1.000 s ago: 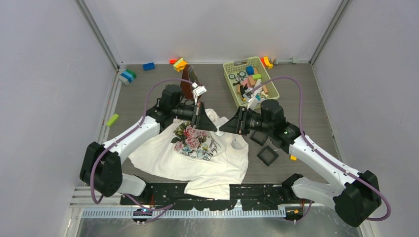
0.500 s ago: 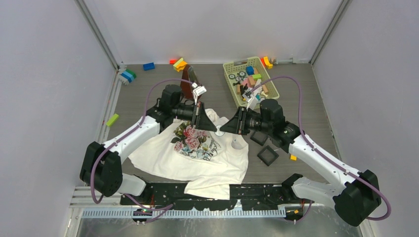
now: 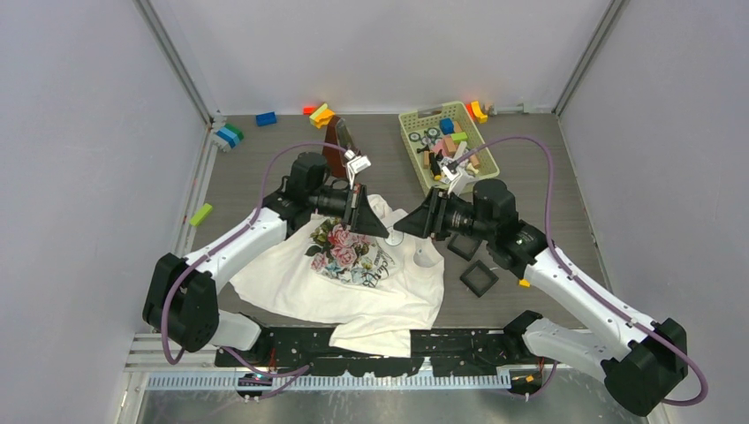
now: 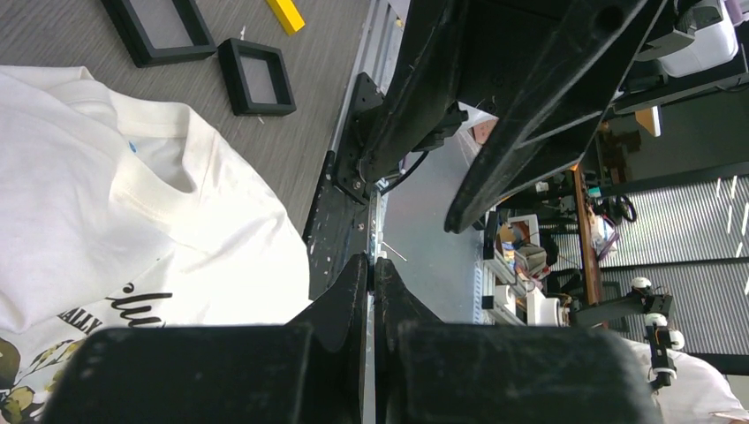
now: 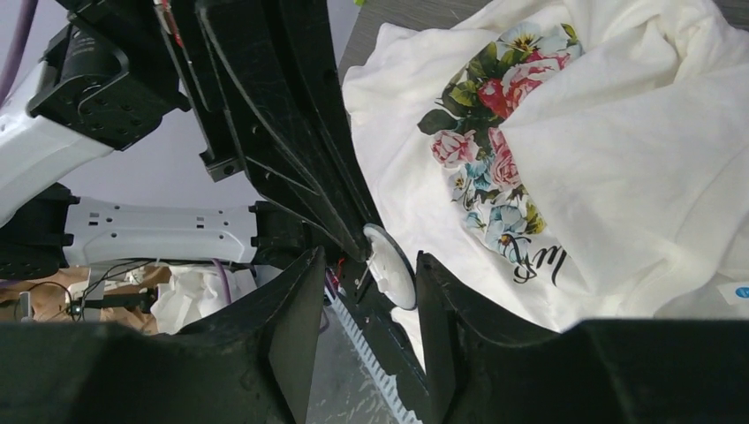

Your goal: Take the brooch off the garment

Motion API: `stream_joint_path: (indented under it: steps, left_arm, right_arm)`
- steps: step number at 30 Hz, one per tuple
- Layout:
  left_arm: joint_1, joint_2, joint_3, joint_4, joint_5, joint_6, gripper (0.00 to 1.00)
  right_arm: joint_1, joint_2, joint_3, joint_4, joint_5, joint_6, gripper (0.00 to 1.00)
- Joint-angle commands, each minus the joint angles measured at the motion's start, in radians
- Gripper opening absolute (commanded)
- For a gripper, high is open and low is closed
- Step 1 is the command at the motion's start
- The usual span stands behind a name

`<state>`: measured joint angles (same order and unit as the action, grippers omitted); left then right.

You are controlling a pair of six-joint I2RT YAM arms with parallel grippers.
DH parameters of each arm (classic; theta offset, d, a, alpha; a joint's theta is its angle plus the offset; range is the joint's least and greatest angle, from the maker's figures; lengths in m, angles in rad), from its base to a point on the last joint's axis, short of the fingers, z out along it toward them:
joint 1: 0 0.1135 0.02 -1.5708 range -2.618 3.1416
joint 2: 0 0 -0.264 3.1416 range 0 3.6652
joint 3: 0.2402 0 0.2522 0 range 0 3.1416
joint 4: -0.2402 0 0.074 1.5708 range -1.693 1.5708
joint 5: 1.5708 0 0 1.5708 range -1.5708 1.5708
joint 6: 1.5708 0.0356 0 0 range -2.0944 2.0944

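Note:
The garment (image 3: 353, 283) lies crumpled on the table, a white T-shirt with a rose print and black script; it also shows in the left wrist view (image 4: 88, 177) and the right wrist view (image 5: 618, 177). The brooch (image 3: 395, 237) is a small pale disc held well above the shirt's front, near the collar. My left gripper (image 3: 385, 232) is shut (image 4: 372, 261), with a thin pin sticking out past its tip. In the right wrist view the brooch (image 5: 389, 266) sits at that tip. My right gripper (image 3: 397, 230) is open (image 5: 367, 256), its jaws on either side of the disc.
Two black square trays (image 3: 478, 279) (image 3: 461, 246) and a small orange block (image 3: 524, 283) lie right of the shirt. A green basket (image 3: 415, 168) of toys stands at the back right, a brown object (image 3: 336, 150) behind my left arm. Loose bricks (image 3: 228, 136) lie along the back and left.
My right arm has shifted slightly to the right, its gripper still at the brooch. The left arm, brooch and shirt have not visibly moved.

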<state>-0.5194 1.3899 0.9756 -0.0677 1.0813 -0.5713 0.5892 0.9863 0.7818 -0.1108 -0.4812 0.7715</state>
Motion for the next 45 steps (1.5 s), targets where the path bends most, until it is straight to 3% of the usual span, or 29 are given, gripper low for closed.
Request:
stream_joint_path:
  steps: [1, 14, 29, 36, 45]
  left_arm:
    - [-0.005, 0.002, 0.034, -0.013, 0.012, 0.015, 0.00]
    - [-0.010, -0.002, 0.042, -0.036, 0.008, 0.025, 0.00]
    - [-0.009, 0.001, 0.046, -0.033, 0.020, 0.019, 0.00]
    - [-0.011, -0.011, 0.029, 0.057, 0.053, -0.060, 0.00]
    - [-0.013, -0.011, -0.041, 0.360, 0.095, -0.301, 0.00]
  right_arm:
    - [0.004, -0.003, 0.013, 0.090, -0.044, 0.024, 0.49]
    - [0.048, 0.061, 0.043, 0.001, 0.012, -0.042, 0.49]
    - [0.055, 0.059, 0.030, -0.011, 0.022, -0.060, 0.36]
    - [0.056, 0.052, 0.021, 0.009, -0.003, -0.061, 0.32]
    - [0.057, 0.029, -0.004, 0.076, -0.027, -0.044, 0.25]
